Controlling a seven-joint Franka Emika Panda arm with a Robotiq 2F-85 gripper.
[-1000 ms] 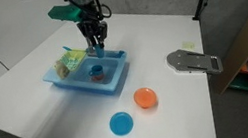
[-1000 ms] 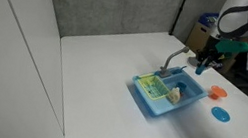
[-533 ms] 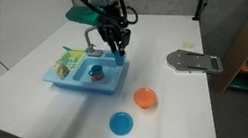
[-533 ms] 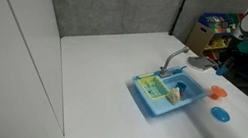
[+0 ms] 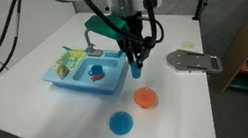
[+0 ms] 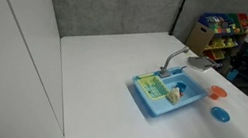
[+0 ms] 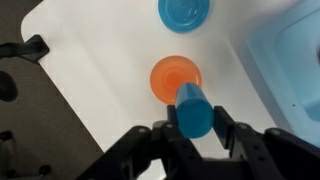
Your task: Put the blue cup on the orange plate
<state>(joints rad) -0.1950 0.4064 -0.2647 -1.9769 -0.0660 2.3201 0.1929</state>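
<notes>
My gripper [image 7: 194,122] is shut on the small blue cup [image 7: 192,110], held in the air well above the flat round orange plate [image 7: 170,76]. In an exterior view the gripper [image 5: 136,69] hangs with the blue cup [image 5: 136,71] at its tips, well above and a little behind the orange plate [image 5: 146,98]. In an exterior view the orange plate [image 6: 218,93] lies at the right of the table; the gripper there is in frame.
A light-blue toy sink [image 5: 71,83] with small toys stands on the white table, also in an exterior view [image 6: 150,97]. A flat blue plate [image 5: 121,123] lies near the orange one [image 7: 185,12]. A grey flat object [image 5: 194,60] lies at the table's far side.
My gripper has moved from over the toy sink toward the orange plate, carrying the blue cup, and now hangs well above the plate.
</notes>
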